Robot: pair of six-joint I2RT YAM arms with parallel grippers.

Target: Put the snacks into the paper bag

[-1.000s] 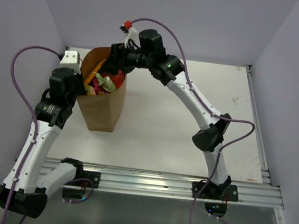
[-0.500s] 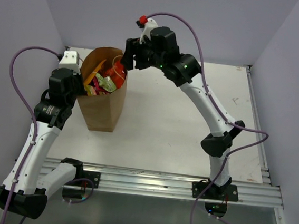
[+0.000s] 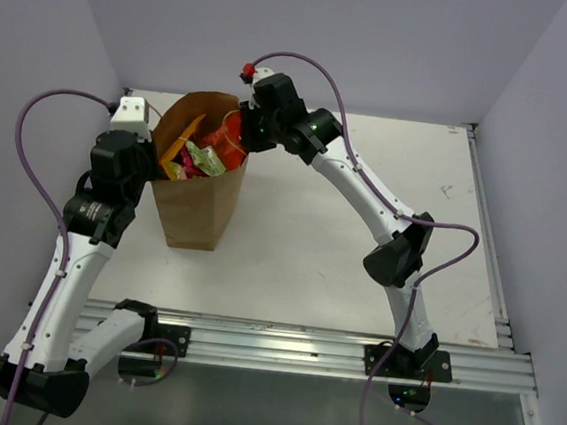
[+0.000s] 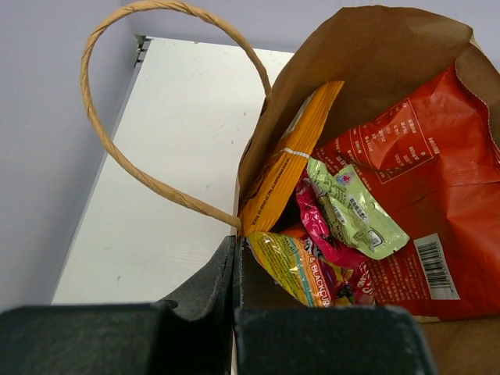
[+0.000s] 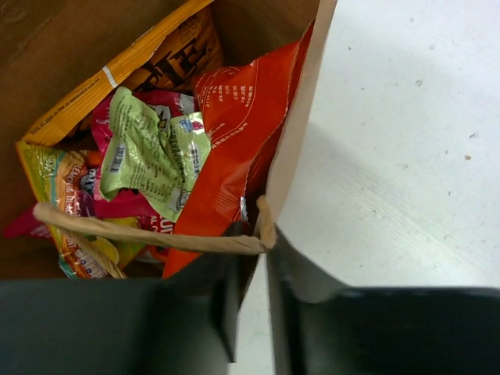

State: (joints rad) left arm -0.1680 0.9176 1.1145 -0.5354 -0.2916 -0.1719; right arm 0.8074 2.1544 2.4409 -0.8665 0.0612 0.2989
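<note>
The bag [image 3: 198,214] stands upright near the far-left corner of the counter [image 3: 362,230], its mouth open. The snacks are seen inside it: an orange packet [image 4: 285,164] against the left wall, a red packet [image 5: 234,133] leaning on the right wall with its top above the rim, and a green packet [image 5: 148,148] and a pink packet [image 4: 316,230] lying on top. No snack is seen on the counter.

The left gripper [image 4: 234,248] is set on the bag's left rim, its fingers pressed together with the paper edge pinched between them, just below the root of one handle [image 4: 117,148]. The right gripper [image 5: 254,262] is at the right rim, where the other handle [image 5: 141,233] is rooted. Its fingers stand close on either side of the paper wall, with a thin gap showing. Whether the paper is clamped there cannot be told.

The packing is judged to be nearly done, with the red packet left to be settled. The left pinch should be held steady and low, so that the bag is not tilted toward the left edge. The right rim should be drawn outward only gently, since kraft paper tears at a handle root. The handle loop should be kept clear of the fingers. The red packet is best slid down along the wall, not crushed, and both rims should be let go only once the bag stands flat.
</note>
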